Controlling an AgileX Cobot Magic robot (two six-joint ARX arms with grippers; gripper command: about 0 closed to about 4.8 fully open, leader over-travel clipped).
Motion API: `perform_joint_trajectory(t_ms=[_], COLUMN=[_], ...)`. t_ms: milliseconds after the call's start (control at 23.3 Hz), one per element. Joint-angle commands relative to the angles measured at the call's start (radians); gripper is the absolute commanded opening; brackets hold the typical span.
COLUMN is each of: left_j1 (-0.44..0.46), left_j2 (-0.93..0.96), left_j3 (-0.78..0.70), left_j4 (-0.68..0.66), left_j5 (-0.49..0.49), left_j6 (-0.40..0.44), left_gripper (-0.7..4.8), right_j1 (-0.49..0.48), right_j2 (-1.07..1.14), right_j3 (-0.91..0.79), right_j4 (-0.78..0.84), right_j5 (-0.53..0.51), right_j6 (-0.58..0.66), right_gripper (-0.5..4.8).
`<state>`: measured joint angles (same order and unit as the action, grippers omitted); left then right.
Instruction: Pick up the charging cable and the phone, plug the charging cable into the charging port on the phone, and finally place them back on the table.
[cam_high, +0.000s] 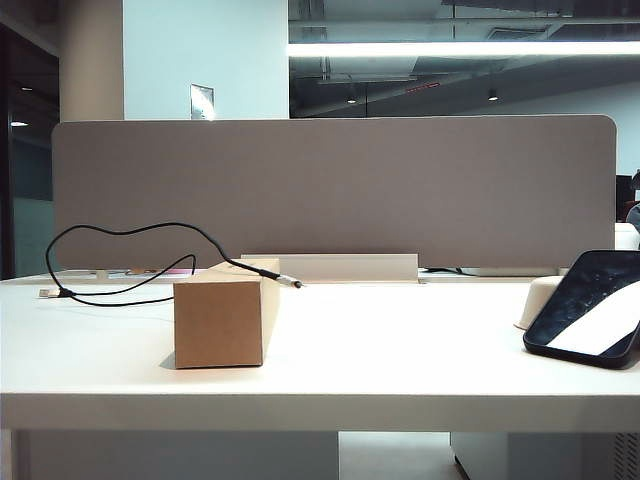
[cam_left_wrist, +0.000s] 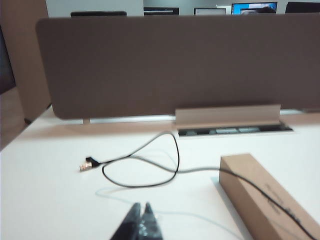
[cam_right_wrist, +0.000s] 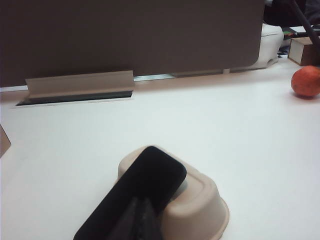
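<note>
The black charging cable (cam_high: 125, 232) loops over the white table (cam_high: 380, 340) at the left and drapes across the cardboard box, one silver plug (cam_high: 288, 281) hanging past the box top. In the left wrist view the cable (cam_left_wrist: 150, 165) curls ahead of my left gripper (cam_left_wrist: 141, 206), which is shut and empty, short of the cord. The black phone (cam_high: 590, 305) leans tilted on a cream dish at the right. In the right wrist view my right gripper (cam_right_wrist: 141, 202) is shut and empty, just in front of the phone (cam_right_wrist: 145, 187). Neither gripper shows in the exterior view.
A cardboard box (cam_high: 224, 312) stands left of centre; the left wrist view shows that box (cam_left_wrist: 267, 197) too. An upturned cream dish (cam_right_wrist: 197, 200) props the phone. A grey partition (cam_high: 330, 190) closes the back, with a cable tray (cam_high: 340, 266) at its foot. An orange ball (cam_right_wrist: 306, 81) lies far right.
</note>
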<state>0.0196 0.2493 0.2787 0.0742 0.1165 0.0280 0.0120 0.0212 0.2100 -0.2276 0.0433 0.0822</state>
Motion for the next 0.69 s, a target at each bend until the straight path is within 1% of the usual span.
perform_joint_trajectory(t_ms=[43,172,258,344,472,687], left_j1=[0.000,0.000,-0.001,-0.001,-0.008,-0.052], left_j2=[0.086,0.154,0.265,0.348,0.429,0.559], left_j3=[0.060,0.104,0.179,0.239,0.298,0.396], left_j4=[0.072,0.092,0.091,0.091,0.090,0.074], left_j5=[0.021,0.073,0.150,0.195,0.223,0.228], left_j6=[0.002,0.001,0.001,0.001,0.002,0.001], left_gripper=[-0.06,-0.06,-0.06,-0.06,-0.06,-0.06], right_j1=[0.000,0.000,0.000,0.000,0.000,0.000], right_j2=[0.063,0.126,0.229,0.318,0.406,0.565], right_j3=[0.068,0.115,0.178,0.225,0.266,0.315], right_j4=[-0.018,-0.029,-0.042,-0.056,-0.075,-0.082], right_j5=[-0.001,-0.002,-0.024,-0.029,-0.074,-0.153], right_j6=[0.001,0.002,0.049,0.080,0.113,0.161], right_gripper=[-0.01,-0.01,-0.01,-0.01,-0.01,0.00])
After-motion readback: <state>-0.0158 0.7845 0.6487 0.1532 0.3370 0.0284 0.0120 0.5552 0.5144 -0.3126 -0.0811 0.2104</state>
